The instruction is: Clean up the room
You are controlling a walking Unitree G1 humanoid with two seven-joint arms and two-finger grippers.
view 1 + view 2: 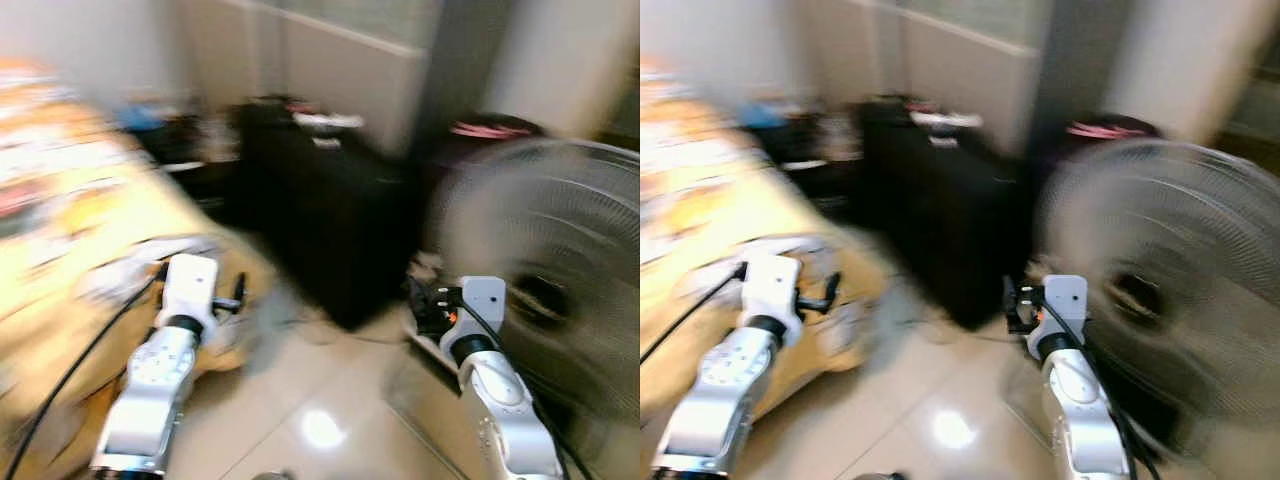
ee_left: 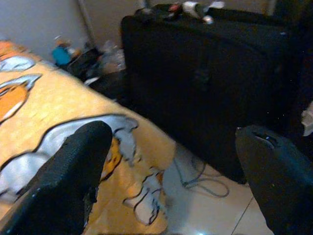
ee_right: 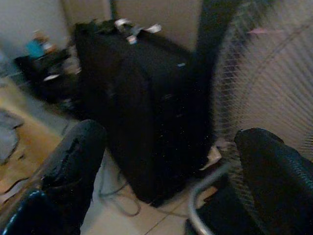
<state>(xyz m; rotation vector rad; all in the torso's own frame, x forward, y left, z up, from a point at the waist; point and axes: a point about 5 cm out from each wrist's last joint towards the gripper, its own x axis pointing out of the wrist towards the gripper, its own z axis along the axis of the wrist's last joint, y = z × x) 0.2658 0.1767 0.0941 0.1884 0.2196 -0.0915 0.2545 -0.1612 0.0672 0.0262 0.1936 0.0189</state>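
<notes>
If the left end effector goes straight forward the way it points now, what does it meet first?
Most likely the black suitcase, which stands directly between the open fingers of the left end effector in its wrist view. The yellow blanket lies to one side. Depth is unclear because of blur.

Blurred head views down-forward; both wrist views low, near, toward the shared black suitcase [image 2: 210,83].

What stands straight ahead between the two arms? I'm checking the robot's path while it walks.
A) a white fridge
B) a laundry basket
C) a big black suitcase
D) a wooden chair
C: a big black suitcase stands on the tiled floor between the yellow bedspread and the fan.
</notes>
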